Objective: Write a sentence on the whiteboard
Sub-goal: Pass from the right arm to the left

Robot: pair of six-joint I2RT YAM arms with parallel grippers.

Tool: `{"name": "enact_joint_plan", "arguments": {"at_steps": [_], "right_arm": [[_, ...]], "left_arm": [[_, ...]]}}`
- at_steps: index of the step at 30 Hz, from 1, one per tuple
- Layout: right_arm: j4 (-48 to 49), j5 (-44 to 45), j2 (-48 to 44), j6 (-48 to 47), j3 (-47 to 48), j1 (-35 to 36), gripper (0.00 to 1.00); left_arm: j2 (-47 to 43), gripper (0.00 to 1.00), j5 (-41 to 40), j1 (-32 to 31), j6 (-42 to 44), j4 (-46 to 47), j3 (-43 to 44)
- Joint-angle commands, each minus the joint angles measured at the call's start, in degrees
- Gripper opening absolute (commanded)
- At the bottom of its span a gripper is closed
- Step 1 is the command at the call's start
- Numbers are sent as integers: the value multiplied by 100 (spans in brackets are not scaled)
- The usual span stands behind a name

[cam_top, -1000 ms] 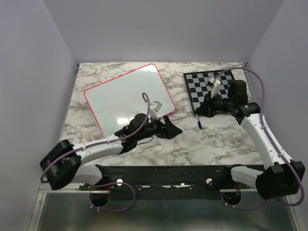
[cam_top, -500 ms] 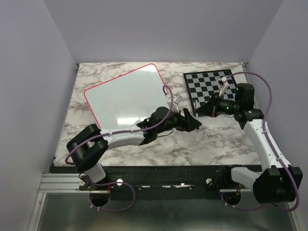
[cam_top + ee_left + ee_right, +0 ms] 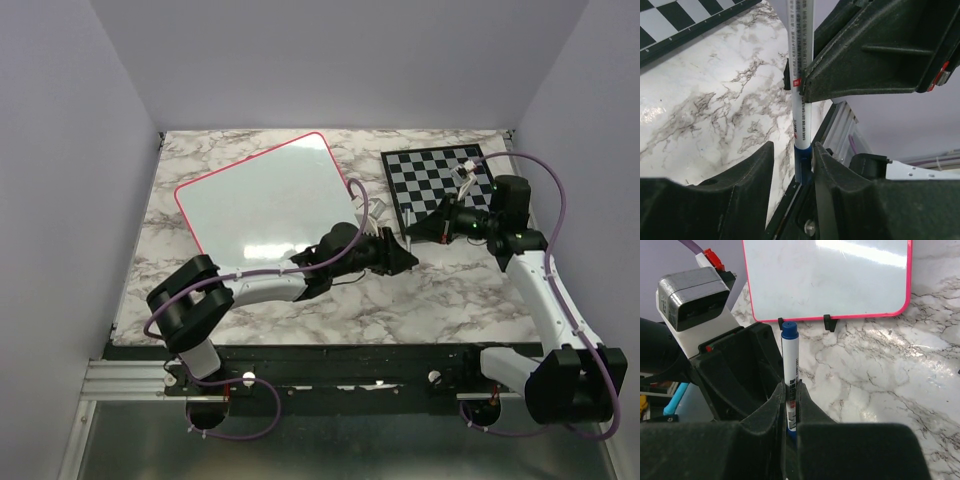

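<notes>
Right pincer (image 3: 789, 390) pinches the marker (image 3: 789, 357), cap pointing twelve o'clock toward the whiteboard (image 3: 840, 285); left pincer (image 3: 792, 150) half-spread around the cap.

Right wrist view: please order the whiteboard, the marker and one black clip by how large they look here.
1. whiteboard: largest, though the frame cuts off its top.
2. marker: second; it is nearest the camera, which enlarges it.
3. clip: smallest.
</notes>
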Motion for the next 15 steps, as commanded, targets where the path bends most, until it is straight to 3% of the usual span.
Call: {"name": "enact_joint_plan", "arguments": {"at_steps": [1,6,9,10,11,13,15], "right_arm": [[279,-274,-163,189,-126,-36,8],[332,-353,-233,145,-205,-36,10],[79,-397,-365,-344,-144,-36,39],[-114,-405,-400,-661,-83,-36,63],[-360,-345,-452,-1012,153,-36,75],[-1238,-248,-470,-2285,417,-36,90],[-2175,-256,-436,-3669,796,-36,91]], "left_arm": [[108,39,311,-36,27,427,69],[3,8,408,-1,202,462,-9],[-198,0,662,113,658,156,-54],[-373,0,750,148,860,-333,-54],[-488,0,916,183,1175,-686,-36],[-882,0,1066,271,2238,-1842,-10],[-1156,0,1469,350,2994,-2584,25]]}}
